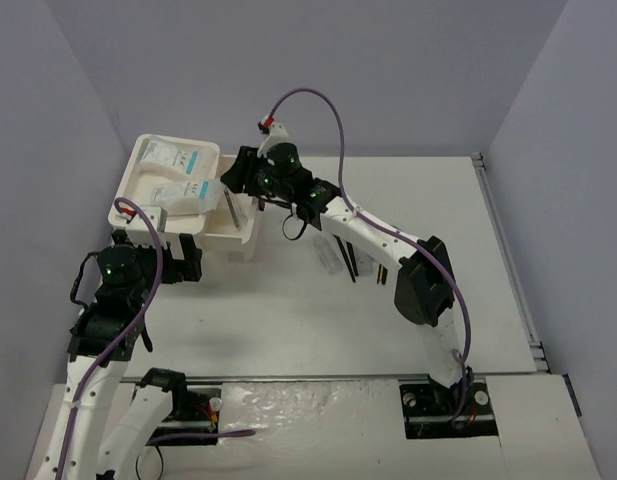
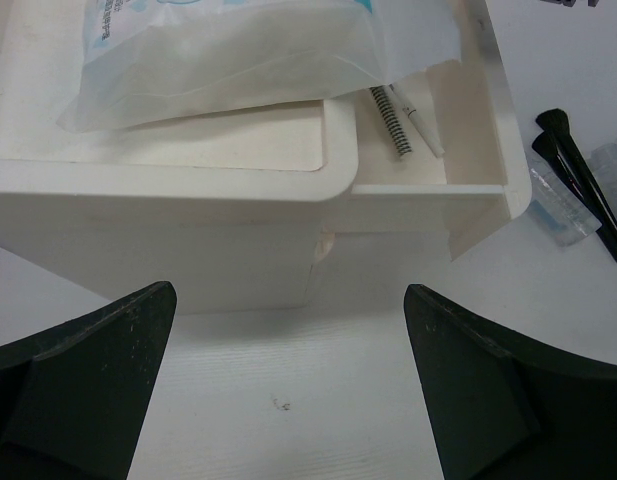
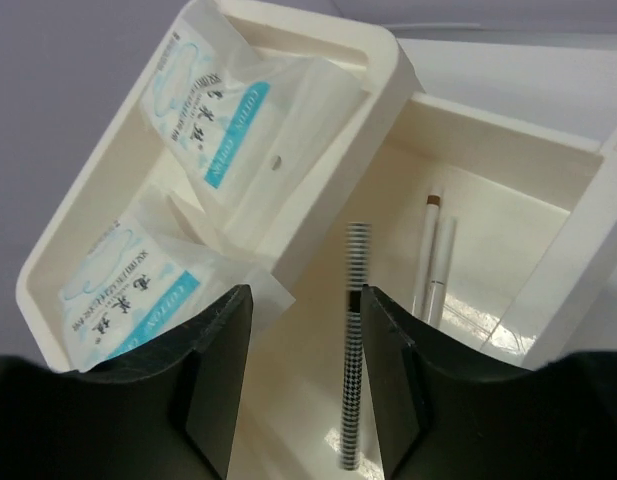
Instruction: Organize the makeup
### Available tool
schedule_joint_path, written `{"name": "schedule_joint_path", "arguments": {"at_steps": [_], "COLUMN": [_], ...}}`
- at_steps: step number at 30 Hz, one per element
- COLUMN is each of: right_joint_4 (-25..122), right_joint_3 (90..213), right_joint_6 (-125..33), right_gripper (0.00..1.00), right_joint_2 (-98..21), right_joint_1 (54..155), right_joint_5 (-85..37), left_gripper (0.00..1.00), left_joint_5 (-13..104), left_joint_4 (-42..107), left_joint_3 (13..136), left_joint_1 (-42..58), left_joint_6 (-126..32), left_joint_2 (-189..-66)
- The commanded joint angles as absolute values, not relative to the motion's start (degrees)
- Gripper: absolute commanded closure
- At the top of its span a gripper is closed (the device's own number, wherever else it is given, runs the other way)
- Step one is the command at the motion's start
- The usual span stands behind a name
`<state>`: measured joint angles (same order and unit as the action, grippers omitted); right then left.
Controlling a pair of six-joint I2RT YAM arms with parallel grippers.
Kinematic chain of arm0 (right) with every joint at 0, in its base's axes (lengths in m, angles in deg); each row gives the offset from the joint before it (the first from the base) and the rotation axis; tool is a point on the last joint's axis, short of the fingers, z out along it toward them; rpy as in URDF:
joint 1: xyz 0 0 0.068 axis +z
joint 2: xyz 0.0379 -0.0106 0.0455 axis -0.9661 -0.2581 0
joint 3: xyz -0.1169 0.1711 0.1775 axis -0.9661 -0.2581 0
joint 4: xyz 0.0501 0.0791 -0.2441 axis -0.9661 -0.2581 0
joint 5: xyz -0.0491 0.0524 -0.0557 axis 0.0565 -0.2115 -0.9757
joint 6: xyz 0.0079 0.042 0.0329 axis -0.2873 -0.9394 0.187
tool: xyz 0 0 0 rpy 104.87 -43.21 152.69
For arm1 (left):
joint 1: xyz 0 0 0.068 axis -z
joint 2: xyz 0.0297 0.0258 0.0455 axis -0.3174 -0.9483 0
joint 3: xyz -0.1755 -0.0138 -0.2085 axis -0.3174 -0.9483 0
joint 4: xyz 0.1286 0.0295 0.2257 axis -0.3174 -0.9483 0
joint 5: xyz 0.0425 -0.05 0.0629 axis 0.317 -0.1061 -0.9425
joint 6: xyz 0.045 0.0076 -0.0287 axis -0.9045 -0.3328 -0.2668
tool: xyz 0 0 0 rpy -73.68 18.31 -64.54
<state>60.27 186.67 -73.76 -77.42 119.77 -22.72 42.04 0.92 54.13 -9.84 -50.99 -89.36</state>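
Two flat white packets with teal labels [image 3: 223, 120] [image 3: 128, 295] lie in the top tray of the white box [image 1: 148, 215]. My right gripper [image 3: 306, 380] hangs open over the box's pulled-out drawer [image 3: 508, 160]. A thin black-and-white patterned stick [image 3: 355, 350] shows blurred beside its right finger, with a wide gap to the left finger. Two pale sticks [image 3: 435, 250] lie in the drawer. My left gripper [image 2: 288, 400] is open and empty above the table, just in front of the box. Black brushes [image 2: 578, 170] and a clear tube [image 2: 558, 205] lie on the table to the right.
The drawer's front wall [image 2: 428, 195] juts out to the right. More small makeup items [image 1: 343, 255] lie on the table under the right arm. Grey walls close in the table at the left, back and right.
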Motion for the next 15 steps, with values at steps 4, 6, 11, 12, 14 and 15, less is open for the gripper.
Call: {"name": "schedule_joint_path", "arguments": {"at_steps": [4, 6, 11, 12, 14, 15], "right_joint_4": [57.2, 55.4, 52.2, 51.9, 51.7, 51.7], "right_joint_3": [179.6, 172.7, 153.5, 149.3, 144.6, 141.4], "right_joint_6": [-58.7, -57.5, -58.2, -58.6, -59.3, -59.5], "right_gripper": [0.48, 0.49, 0.55, 0.57, 0.62, 0.64], "right_joint_2": [-64.1, -58.4, -47.9, -45.9, -43.8, -42.5], "right_joint_1": [118.5, 117.1, 108.9, 107.2, 103.5, 101.6], "right_joint_5": [-41.1, -44.5, -46.5, -46.3, -45.6, -44.9], "left_gripper": [0.03, 0.03, 0.03, 0.03, 0.03, 0.03], "left_joint_5": [42.2, 42.2, 42.2, 42.2, 42.1, 42.2], "left_joint_4": [4.6, 4.6, 4.5, 4.5, 4.6, 4.6], "left_joint_3": [55.2, 55.3, 55.4, 55.4, 55.4, 55.4], "left_joint_1": [-9.7, -9.7, -9.7, -9.7, -9.7, -9.7], "left_joint_6": [-51.4, -51.4, -51.3, -51.3, -51.3, -51.3], "left_joint_2": [-89.4, -89.4, -89.7, -89.8, -89.9, -90.1]}}
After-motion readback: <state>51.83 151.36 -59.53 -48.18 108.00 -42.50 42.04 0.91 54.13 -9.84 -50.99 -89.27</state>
